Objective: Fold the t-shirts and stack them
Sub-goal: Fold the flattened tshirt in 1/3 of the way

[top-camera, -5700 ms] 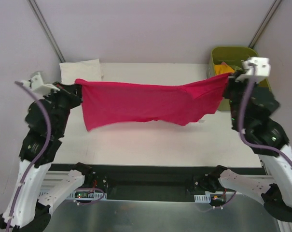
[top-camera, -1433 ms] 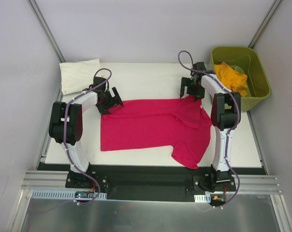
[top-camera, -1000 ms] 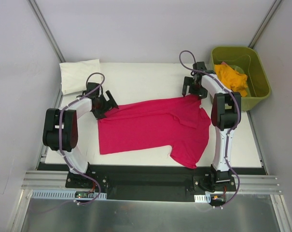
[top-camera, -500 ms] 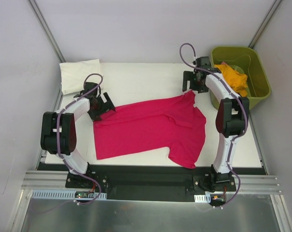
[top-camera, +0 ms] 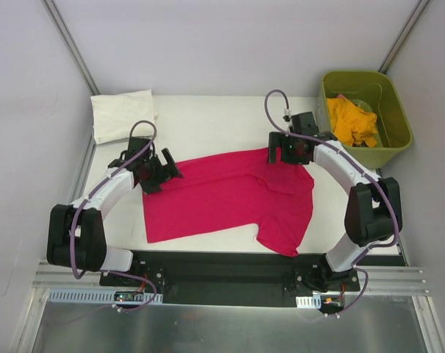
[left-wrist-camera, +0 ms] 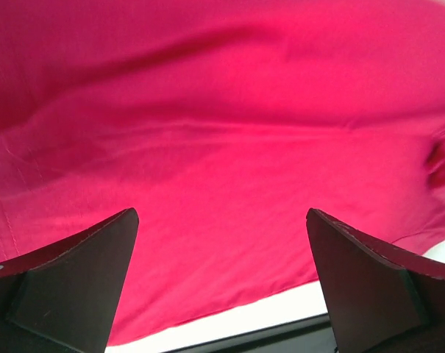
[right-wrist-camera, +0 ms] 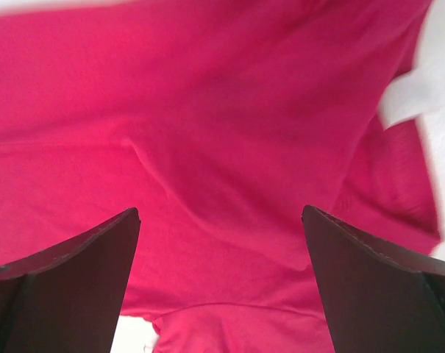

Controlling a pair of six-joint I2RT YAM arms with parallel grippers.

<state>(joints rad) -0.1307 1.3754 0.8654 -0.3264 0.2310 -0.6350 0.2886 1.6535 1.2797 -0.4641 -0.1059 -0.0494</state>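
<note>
A red t-shirt (top-camera: 229,195) lies spread flat on the white table (top-camera: 207,121), one sleeve pointing toward the near edge at the right. My left gripper (top-camera: 165,171) hovers open over the shirt's far left corner. In the left wrist view the red t-shirt (left-wrist-camera: 222,132) fills the space under the left gripper (left-wrist-camera: 221,215), with nothing between the fingers. My right gripper (top-camera: 279,151) is open over the shirt's far right part. The red t-shirt (right-wrist-camera: 229,147) shows in folds below the right gripper (right-wrist-camera: 220,212). A folded white t-shirt (top-camera: 121,114) lies at the far left corner.
A green bin (top-camera: 390,143) stands at the far right and holds an orange-yellow garment (top-camera: 352,121). The table's near edge meets a black rail (top-camera: 222,265). Grey walls close in on both sides.
Both open grippers have shifted. The right one swung left and nearer, over the shirt's far edge. The left one moved slightly nearer. The shirt's left edge slid a little to the left.
</note>
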